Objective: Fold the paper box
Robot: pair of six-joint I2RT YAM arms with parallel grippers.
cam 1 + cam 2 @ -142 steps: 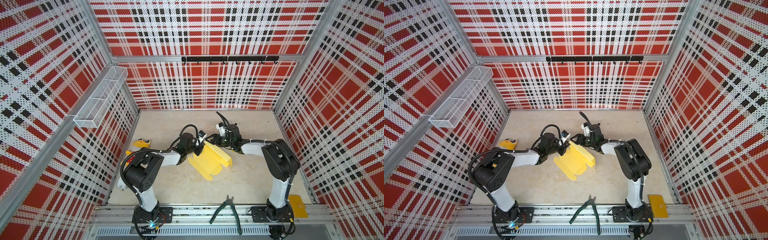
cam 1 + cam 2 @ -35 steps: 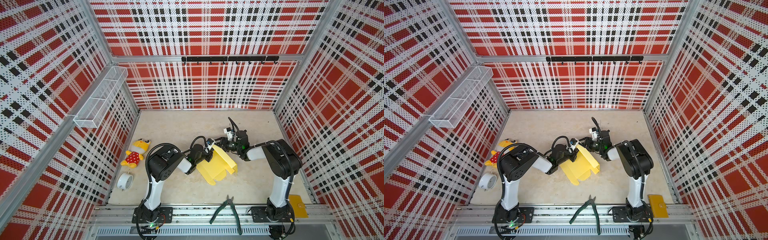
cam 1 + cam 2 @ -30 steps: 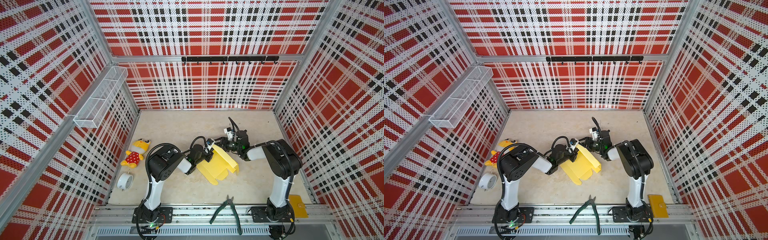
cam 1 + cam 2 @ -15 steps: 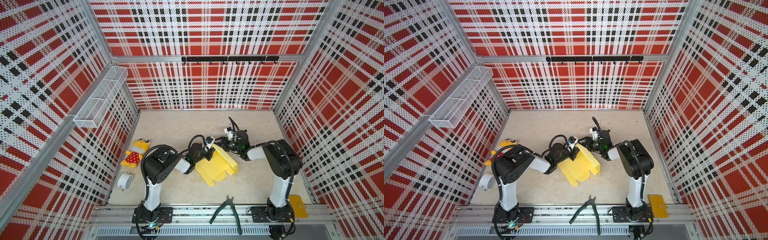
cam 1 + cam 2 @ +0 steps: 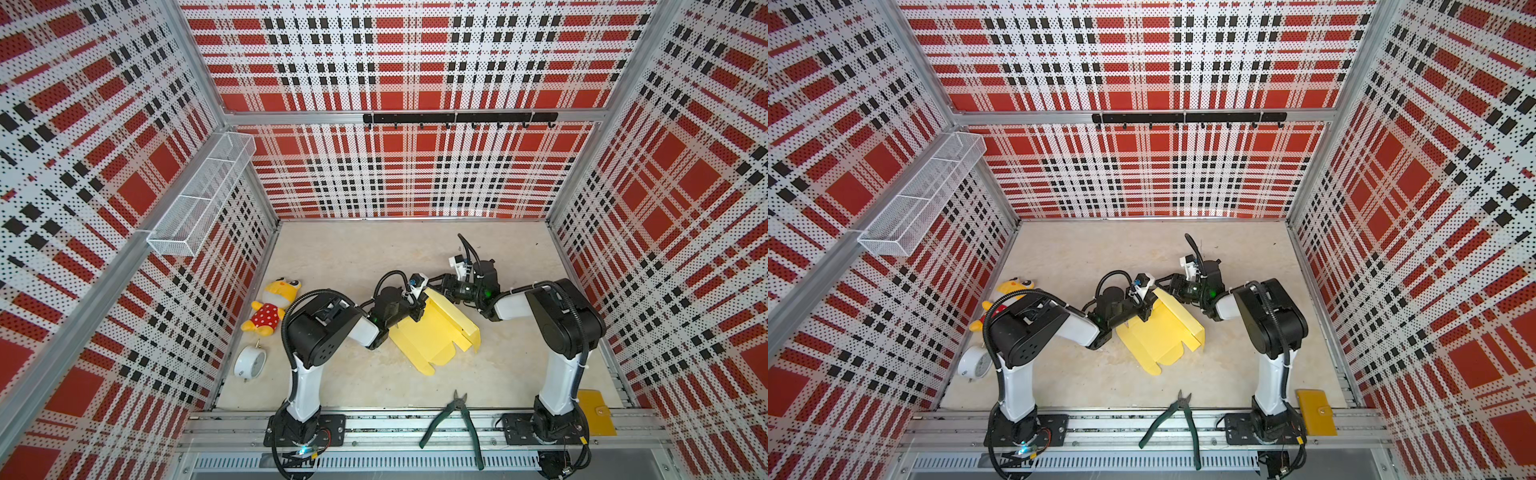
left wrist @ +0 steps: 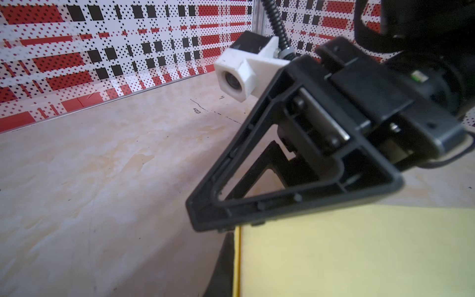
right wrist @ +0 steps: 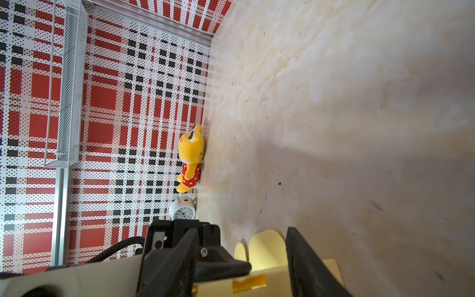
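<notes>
a robotics lab cell is showing here: plaid perforated panels and aluminium framing enclosing a tabletop with bolted robot arm bases.

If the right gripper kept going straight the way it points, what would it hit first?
Most likely the left gripper, straight ahead at the raised edge of the paper box; the gap between them is hard to judge.

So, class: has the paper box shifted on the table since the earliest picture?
Yes: the paper box has slid slightly nearer the green pliers.
</notes>
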